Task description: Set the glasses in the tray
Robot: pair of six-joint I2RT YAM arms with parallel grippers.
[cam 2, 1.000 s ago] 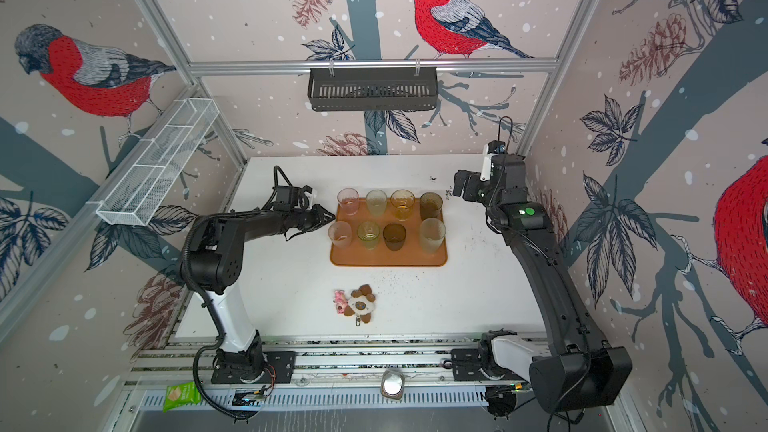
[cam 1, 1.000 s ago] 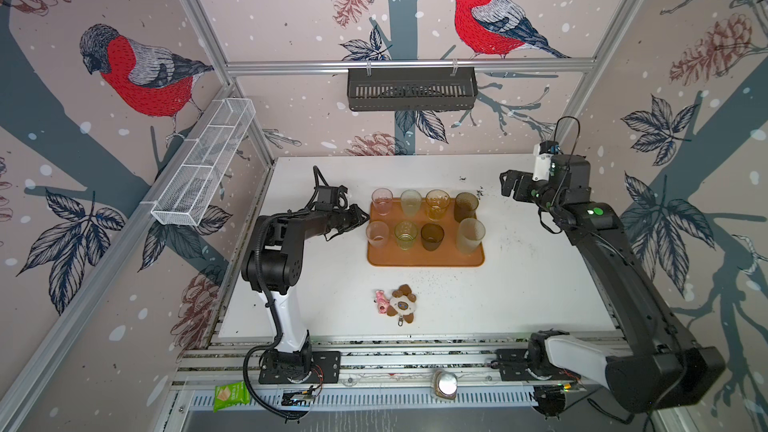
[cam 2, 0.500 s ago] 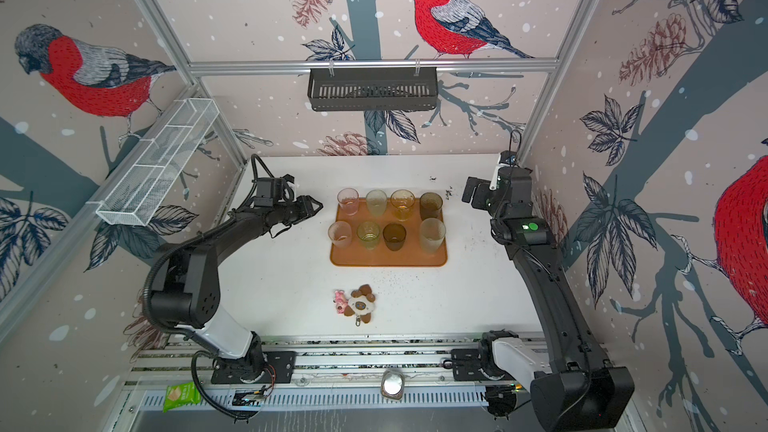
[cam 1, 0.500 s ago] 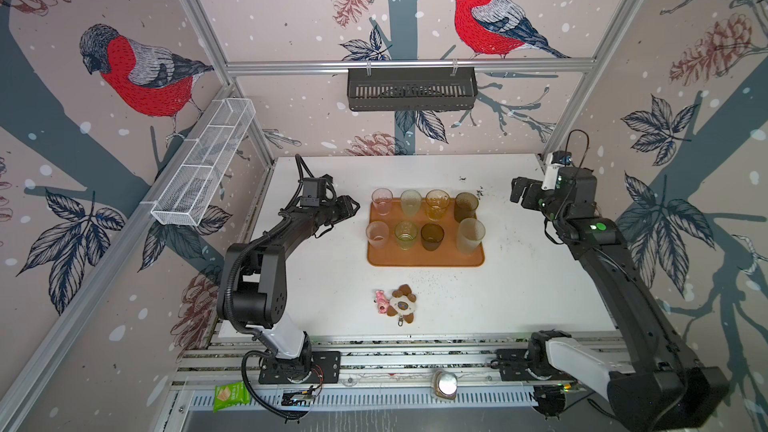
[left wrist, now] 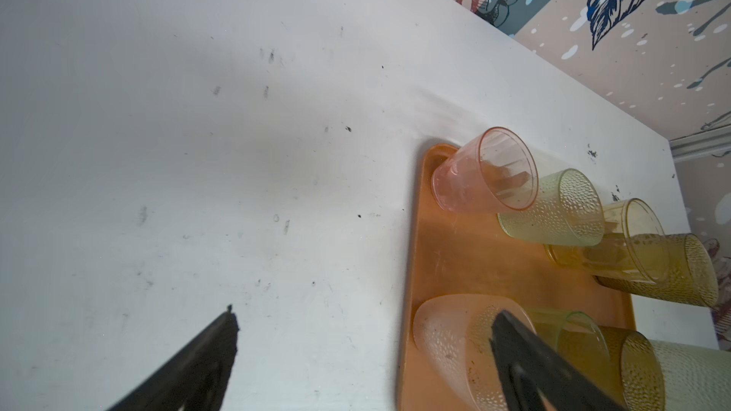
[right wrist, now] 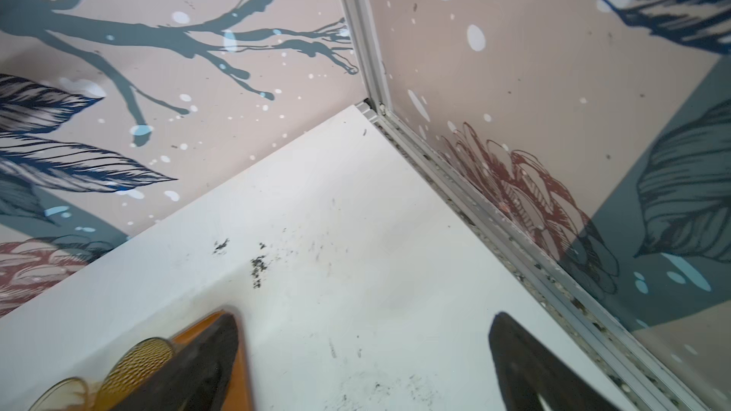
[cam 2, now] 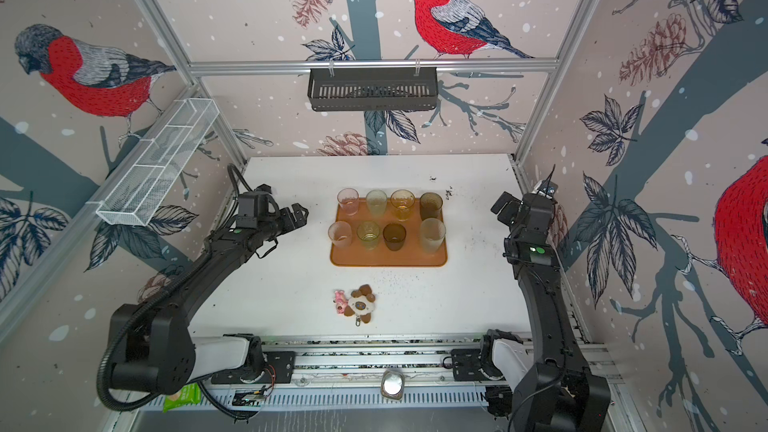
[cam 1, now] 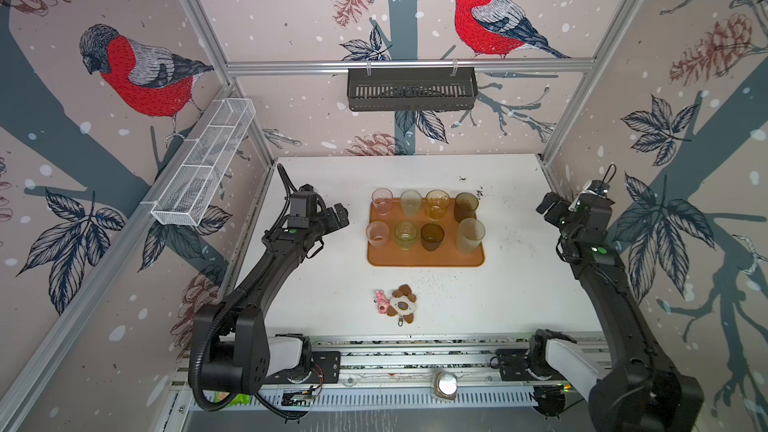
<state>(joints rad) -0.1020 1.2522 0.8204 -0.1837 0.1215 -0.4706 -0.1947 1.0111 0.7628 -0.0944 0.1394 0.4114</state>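
Several tinted glasses stand upright in two rows on the orange-brown tray (cam 1: 424, 259) (cam 2: 388, 257) in both top views. A pink glass (cam 1: 381, 200) is at the far left, a frosted cream glass (cam 1: 470, 234) at the near right. My left gripper (cam 1: 338, 216) (cam 2: 299, 214) hovers just left of the tray, open and empty. In the left wrist view the left gripper (left wrist: 364, 318) spans bare table and the tray's edge (left wrist: 411, 231), one finger in front of a frosted pink glass (left wrist: 447, 334). My right gripper (cam 1: 546, 205) (right wrist: 364, 322) is open and empty, right of the tray near the wall.
A small keychain toy cluster (cam 1: 397, 303) lies in front of the tray. A black slotted basket (cam 1: 411, 89) hangs on the back wall and a white wire basket (cam 1: 203, 168) on the left wall. Dark crumbs (cam 1: 478, 193) dot the table behind the tray.
The left gripper's jaws have opened wide and it has drawn slightly back from the tray's left side. The right gripper has moved right, toward the side wall.
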